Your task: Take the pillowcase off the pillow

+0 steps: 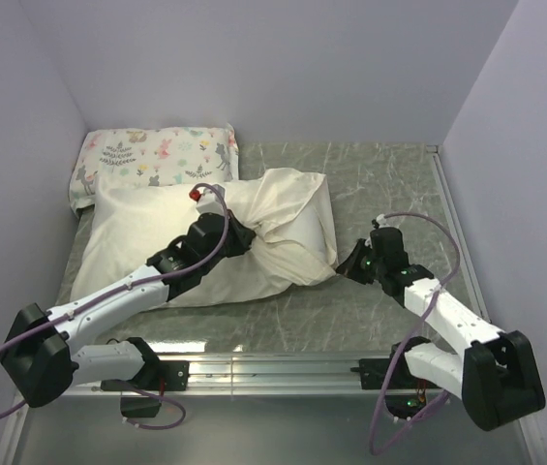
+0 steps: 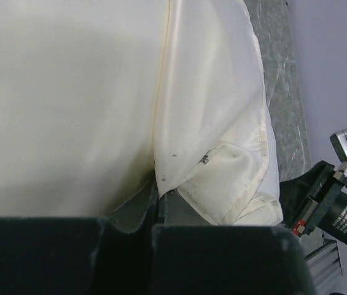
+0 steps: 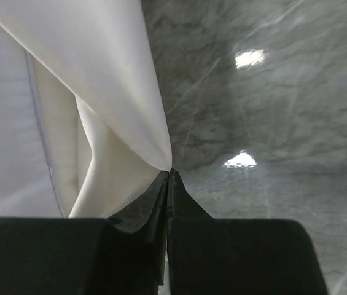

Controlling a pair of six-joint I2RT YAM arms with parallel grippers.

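Note:
The cream pillowcase [image 1: 283, 218] lies over the plump pillow across the left and middle of the table, bunched and wrinkled at its right end. My left gripper [image 1: 244, 235] is shut, pinching a fold of the pillowcase [image 2: 210, 110] at its middle; its jaws [image 2: 156, 195] meet on the fabric beside a hemmed edge. My right gripper [image 1: 347, 266] is shut on a corner of the pillowcase [image 3: 118, 92] at the right end, jaws [image 3: 170, 173] closed on the tip. A whiter matte surface, seemingly the pillow [image 3: 4, 135], shows behind the cream fabric. Elsewhere the pillow is hidden.
A small floral animal-print pillow [image 1: 152, 160] lies at the back left against the wall. The grey marbled table [image 1: 389, 184] is bounded by lilac walls left, back and right. A metal rail [image 1: 273, 368] runs along the near edge.

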